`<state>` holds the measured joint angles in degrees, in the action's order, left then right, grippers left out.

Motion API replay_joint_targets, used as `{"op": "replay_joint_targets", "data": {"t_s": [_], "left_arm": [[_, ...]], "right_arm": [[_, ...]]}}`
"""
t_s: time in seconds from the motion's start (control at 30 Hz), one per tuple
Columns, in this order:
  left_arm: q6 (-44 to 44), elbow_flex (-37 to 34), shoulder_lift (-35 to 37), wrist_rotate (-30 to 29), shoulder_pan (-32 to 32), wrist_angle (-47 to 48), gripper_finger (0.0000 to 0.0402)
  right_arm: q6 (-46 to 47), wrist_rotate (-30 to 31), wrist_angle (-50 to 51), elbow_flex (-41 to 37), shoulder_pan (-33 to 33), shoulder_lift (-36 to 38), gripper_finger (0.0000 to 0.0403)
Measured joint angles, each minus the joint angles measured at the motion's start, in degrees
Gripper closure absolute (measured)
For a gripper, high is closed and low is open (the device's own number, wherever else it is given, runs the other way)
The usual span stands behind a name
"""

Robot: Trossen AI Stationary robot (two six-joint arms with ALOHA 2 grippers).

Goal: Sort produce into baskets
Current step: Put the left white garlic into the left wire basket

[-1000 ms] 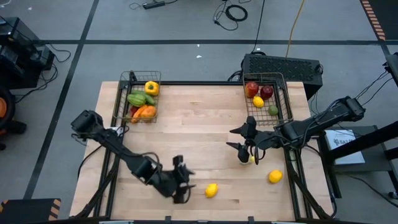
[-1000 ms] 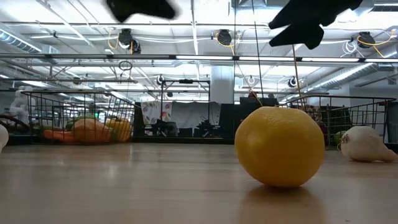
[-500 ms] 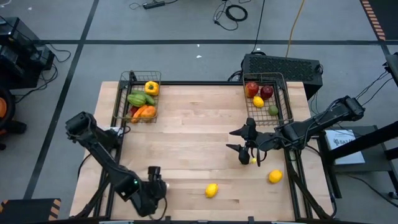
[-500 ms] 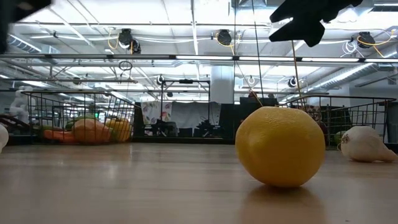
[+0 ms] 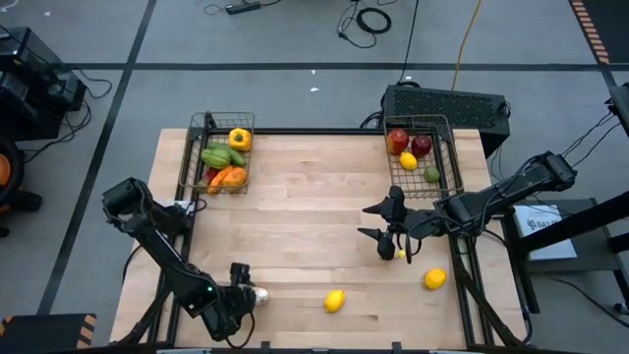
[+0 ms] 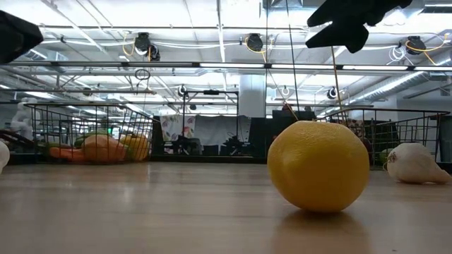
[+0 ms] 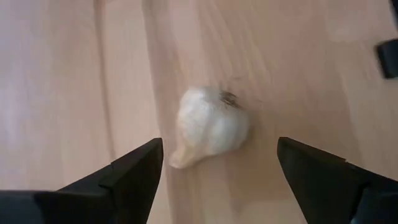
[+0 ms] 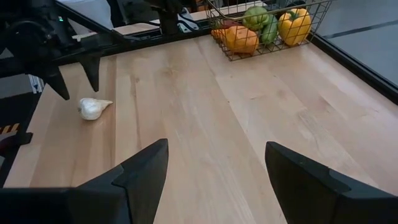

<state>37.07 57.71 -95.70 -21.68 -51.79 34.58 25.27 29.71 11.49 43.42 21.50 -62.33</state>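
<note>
A white garlic bulb [image 7: 208, 127] lies on the bare wood near the table's near edge, left of the middle. My left gripper [image 5: 244, 287] hangs over it, pointing steeply down and open. Its fingers are still above the bulb without touching it. My right gripper [image 5: 381, 228] hovers open and empty over the table's right half. A second garlic bulb [image 6: 413, 164] lies below it. Two lemons [image 5: 335, 300] [image 5: 434, 279] rest on the table. The left basket [image 5: 221, 152] holds peppers and green vegetables. The right basket [image 5: 423, 149] holds red apples, a lemon and a green fruit.
A black box [image 5: 447, 103] sits just beyond the far edge, behind the right basket. Bare wood lies between the two baskets and across the table's middle. The nearer lemon [image 6: 318, 166] lies right of the garlic bulb under my left gripper.
My left gripper has swung from beside the nearer lemon toward the table's left edge along the near edge. It has sunk and tipped further down, and now hangs over the garlic bulb. Produce and my right arm have kept still.
</note>
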Motion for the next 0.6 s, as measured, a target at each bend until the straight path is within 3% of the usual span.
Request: {"op": "replay_joint_targets", "data": {"t_s": [0.1,0.6], "left_arm": [[-0.41,-0.37,0.00,-2.81,0.33,0.05,0.0079],[-11.97,-0.37,-5.31,-2.30,1.52,-6.44,0.0079]], "right_arm": [[-0.43,-0.02,0.08,0.00,0.00,0.00,0.0145],[-0.43,0.00,0.33,-0.09,0.00,0.00,0.0145]]}}
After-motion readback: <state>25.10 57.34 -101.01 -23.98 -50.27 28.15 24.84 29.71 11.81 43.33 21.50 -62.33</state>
